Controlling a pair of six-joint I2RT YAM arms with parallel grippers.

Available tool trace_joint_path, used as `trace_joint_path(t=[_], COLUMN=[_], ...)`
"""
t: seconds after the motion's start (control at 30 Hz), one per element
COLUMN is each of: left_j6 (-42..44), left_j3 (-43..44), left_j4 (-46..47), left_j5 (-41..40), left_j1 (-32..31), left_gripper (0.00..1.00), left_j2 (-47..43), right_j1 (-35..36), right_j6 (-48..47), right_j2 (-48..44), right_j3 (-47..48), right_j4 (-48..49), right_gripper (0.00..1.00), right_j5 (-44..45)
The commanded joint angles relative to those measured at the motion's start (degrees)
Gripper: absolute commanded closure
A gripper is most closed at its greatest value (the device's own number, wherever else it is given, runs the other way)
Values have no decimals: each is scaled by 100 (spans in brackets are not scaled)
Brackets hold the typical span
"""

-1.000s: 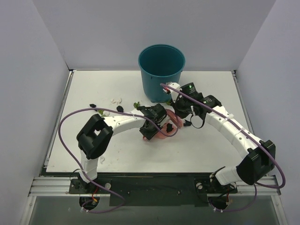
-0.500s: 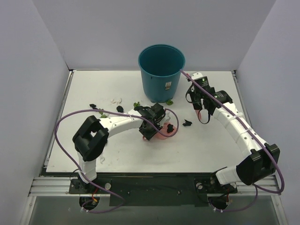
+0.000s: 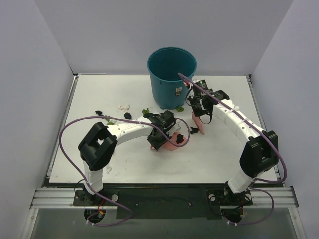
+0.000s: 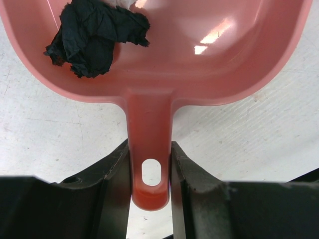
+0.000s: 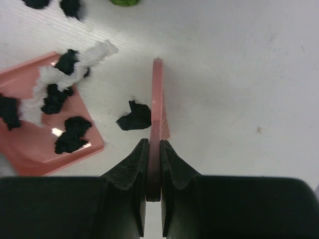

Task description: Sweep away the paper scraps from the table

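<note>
White counter with a teal bucket at its far middle: your left tool is clamped on the handle of the pink dustpan, which lies flat on the counter with black and white paper scraps in it. Your right tool is pinched tight on the pink brush, bristles down at the counter, with one black scrap against its side just off the pan's lip. Other loose bits lie on the counter left of the bucket.

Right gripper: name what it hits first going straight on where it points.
Probably the table: the brush the right gripper clamps leads edge-on, with bare surface past its tip. The black scrap lies just beside that line, the dustpan farther off. Depth is unclear.
</note>
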Motion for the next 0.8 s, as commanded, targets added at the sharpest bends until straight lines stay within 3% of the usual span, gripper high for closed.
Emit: trace_joint_path(t=[0.0,0.4,0.77], left_j6=[225,111,-398], left_j3=[247,265,-192], left_j4=[-101,294,1121], left_j5=[-13,-329,-715], left_j1=[5,23,-30], left_gripper=[100,100,100], left_j2=[52,79,-466], right_j1=[220,519,537], right_j6=[391,541,725], right_j2=[204,73,-621], right_j3=[460,197,126], right_j4=[119,207,-83], right_gripper=[100,100,100], right_j5=[-825,-1898,-1460])
